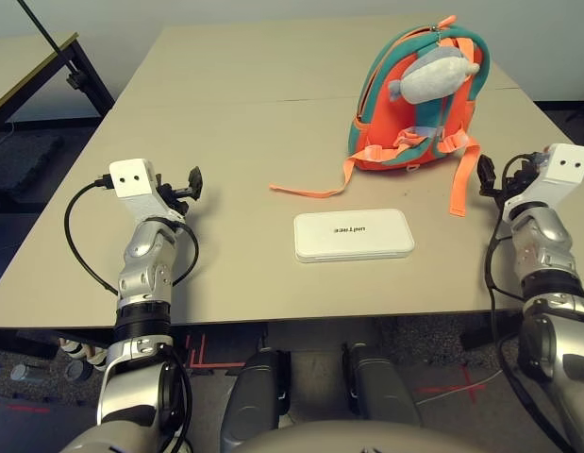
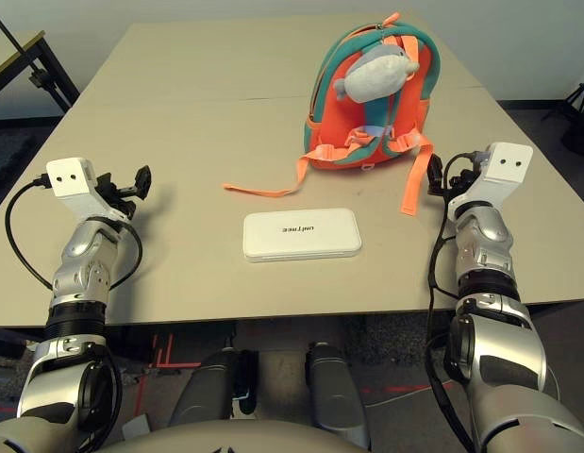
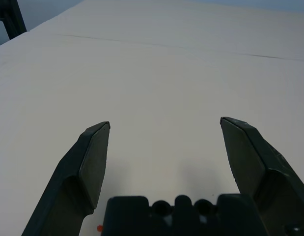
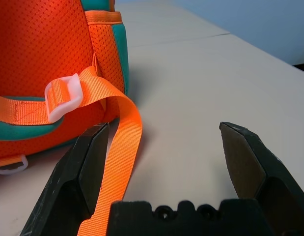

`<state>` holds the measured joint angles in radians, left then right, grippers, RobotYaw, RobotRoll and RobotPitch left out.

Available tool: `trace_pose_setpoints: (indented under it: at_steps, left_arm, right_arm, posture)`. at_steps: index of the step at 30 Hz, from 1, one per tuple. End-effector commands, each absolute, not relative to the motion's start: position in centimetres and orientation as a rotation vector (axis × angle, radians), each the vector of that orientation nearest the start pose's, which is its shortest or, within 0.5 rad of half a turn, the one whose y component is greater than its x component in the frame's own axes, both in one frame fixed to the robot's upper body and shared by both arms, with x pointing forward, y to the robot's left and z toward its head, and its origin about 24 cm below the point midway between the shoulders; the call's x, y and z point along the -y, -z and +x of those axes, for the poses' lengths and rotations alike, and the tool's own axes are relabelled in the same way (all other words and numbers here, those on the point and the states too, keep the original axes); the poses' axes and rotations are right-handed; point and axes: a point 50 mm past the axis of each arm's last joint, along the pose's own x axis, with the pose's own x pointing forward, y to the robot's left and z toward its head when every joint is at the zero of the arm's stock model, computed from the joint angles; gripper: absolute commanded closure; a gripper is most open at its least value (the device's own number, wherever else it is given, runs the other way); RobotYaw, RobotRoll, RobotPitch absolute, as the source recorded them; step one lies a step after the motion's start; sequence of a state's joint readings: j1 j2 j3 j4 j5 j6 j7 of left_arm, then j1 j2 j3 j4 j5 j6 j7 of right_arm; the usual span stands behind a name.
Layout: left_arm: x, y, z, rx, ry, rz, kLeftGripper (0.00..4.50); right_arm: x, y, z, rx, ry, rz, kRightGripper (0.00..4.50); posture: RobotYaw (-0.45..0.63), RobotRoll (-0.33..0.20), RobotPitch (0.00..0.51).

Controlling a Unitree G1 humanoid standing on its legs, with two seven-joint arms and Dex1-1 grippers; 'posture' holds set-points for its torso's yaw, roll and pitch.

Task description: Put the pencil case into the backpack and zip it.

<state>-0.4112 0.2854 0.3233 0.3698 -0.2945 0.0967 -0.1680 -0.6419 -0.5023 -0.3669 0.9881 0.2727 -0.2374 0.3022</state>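
Both claws, the left gripper [image 3: 164,128] and the right gripper [image 4: 164,128], are wide open and hold nothing, while the white pencil case [image 1: 354,235] lies flat on the tan table [image 1: 225,123] between them, just in front of the orange backpack [image 1: 419,104] and its grey whale charm [image 1: 433,74].

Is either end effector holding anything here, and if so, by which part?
Nothing is held. The left end effector and right end effector are both open; the pencil case lies untouched on the table.
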Motion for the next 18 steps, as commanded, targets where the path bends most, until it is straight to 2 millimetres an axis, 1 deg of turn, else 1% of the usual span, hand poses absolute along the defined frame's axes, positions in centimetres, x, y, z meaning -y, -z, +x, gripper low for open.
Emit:
trace_pose_setpoints:
  at_steps: [1, 11, 14, 16, 18]
  left_arm:
    - [-25.9, -8.8, 31.9, 0.035, -0.116, -0.130, 0.00]
    - [-25.5, -9.3, 32.2, 0.033, -0.070, -0.141, 0.00]
    - [-24.6, -9.3, 32.3, -0.002, 0.022, -0.192, 0.00]
    - [-23.9, -9.3, 32.1, -0.037, 0.084, -0.260, 0.00]
    - [-23.3, -9.4, 32.0, -0.070, 0.142, -0.296, 0.00]
  right_arm:
    - [32.5, -9.0, 33.4, 0.056, 0.197, 0.037, 0.03]
    - [32.3, -8.9, 33.4, 0.053, 0.196, 0.034, 0.03]
    - [32.2, -8.8, 33.4, 0.046, 0.187, 0.040, 0.03]
    - [32.1, -8.7, 33.4, 0.044, 0.170, 0.038, 0.03]
    - [31.9, -8.7, 33.4, 0.038, 0.143, 0.013, 0.03]
  posture:
    - [-0.14, 0.000, 0.097]
    - [-0.15, 0.000, 0.101]
    - [-0.15, 0.000, 0.101]
    - [-0.14, 0.000, 0.104]
    - [-0.14, 0.000, 0.104]
